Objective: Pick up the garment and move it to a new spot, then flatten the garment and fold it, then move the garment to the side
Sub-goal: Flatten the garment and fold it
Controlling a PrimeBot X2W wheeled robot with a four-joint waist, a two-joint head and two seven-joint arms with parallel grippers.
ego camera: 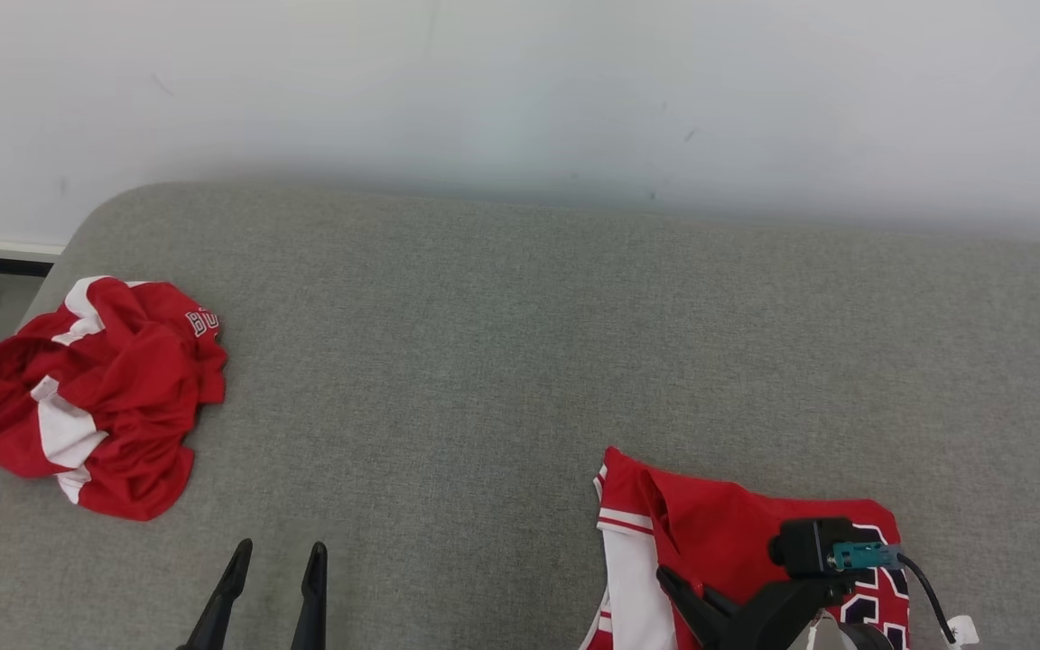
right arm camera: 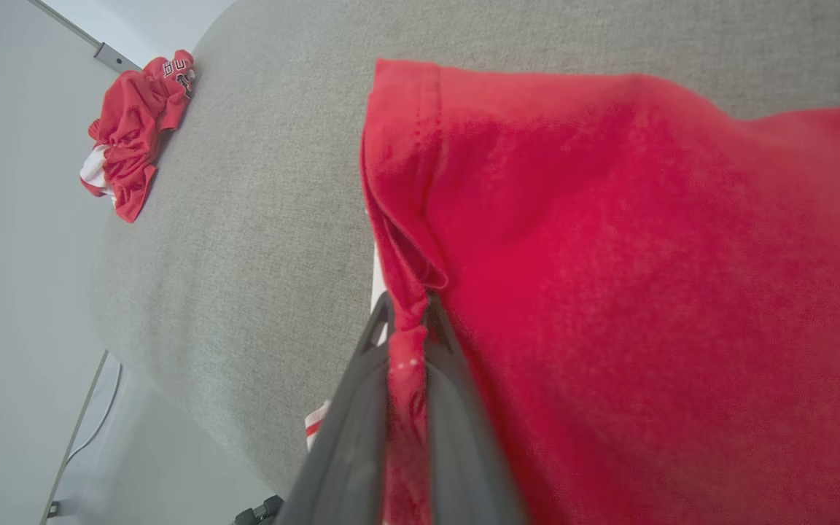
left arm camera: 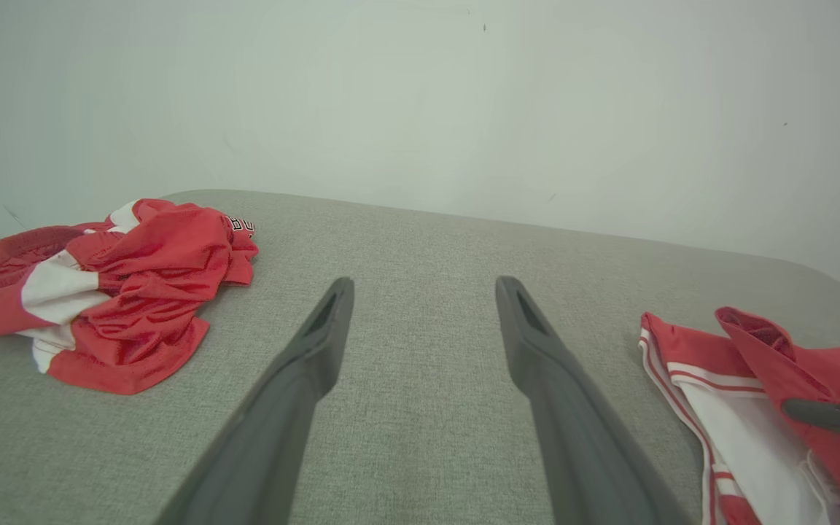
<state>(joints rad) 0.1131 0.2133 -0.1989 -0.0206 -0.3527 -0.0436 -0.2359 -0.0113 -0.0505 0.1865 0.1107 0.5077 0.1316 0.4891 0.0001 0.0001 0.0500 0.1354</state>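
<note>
We are facing a pale wall (ego camera: 520, 81) behind a wide grey pad (ego camera: 484, 361) with rounded corners. A crumpled red-and-white heap (ego camera: 96, 397) is lying near the pad's left edge, and the garment (ego camera: 719, 533), red with white trim, is lying at the near right. Our left gripper (ego camera: 281, 547) is hovering over bare pad, its fingers spread wide and pointing toward the wall. Our right gripper (right arm camera: 407, 310) is pinching a red fold of the garment, jaws pressed together on it.
</note>
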